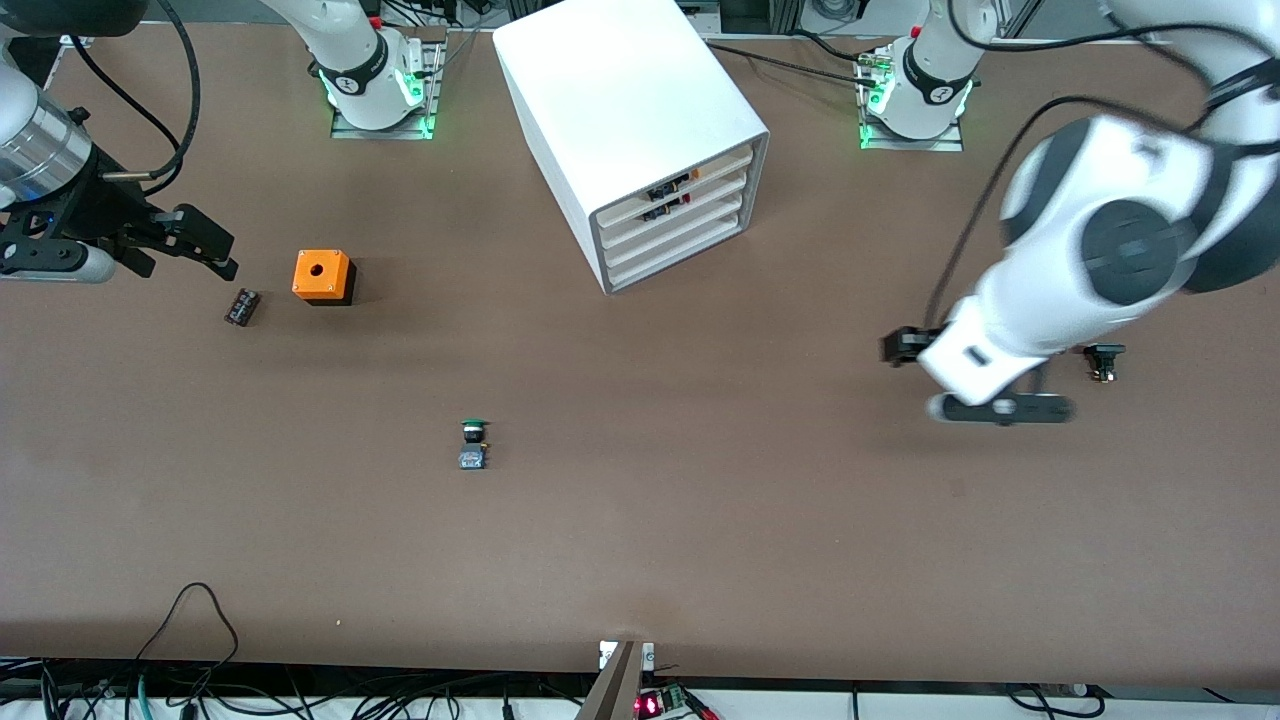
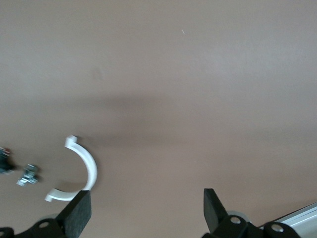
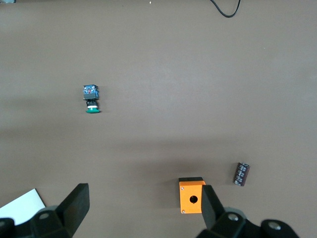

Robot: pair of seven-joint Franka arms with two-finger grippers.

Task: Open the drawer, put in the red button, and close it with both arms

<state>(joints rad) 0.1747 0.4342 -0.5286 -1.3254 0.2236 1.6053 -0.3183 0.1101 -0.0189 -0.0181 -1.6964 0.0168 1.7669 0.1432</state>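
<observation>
Definitely a robotics lab bench: two white arms (image 1: pixel 1090 250) bolted to green-lit base plates (image 1: pixel 380 125) on a brown table (image 1: pixel 700 520), loose cables (image 1: pixel 190 620) along its edge, small electronic parts like an orange box (image 1: pixel 322 275) scattered around.

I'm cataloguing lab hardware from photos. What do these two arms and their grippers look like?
Both arms are glossy white with black joint rings; the left arm shows a dark round joint cap, and black cables trail along each. The right arm has a silver metal wrist section. Each base glows green at its mount. The left gripper and right gripper have black, blocky, two-finger jaws.
</observation>
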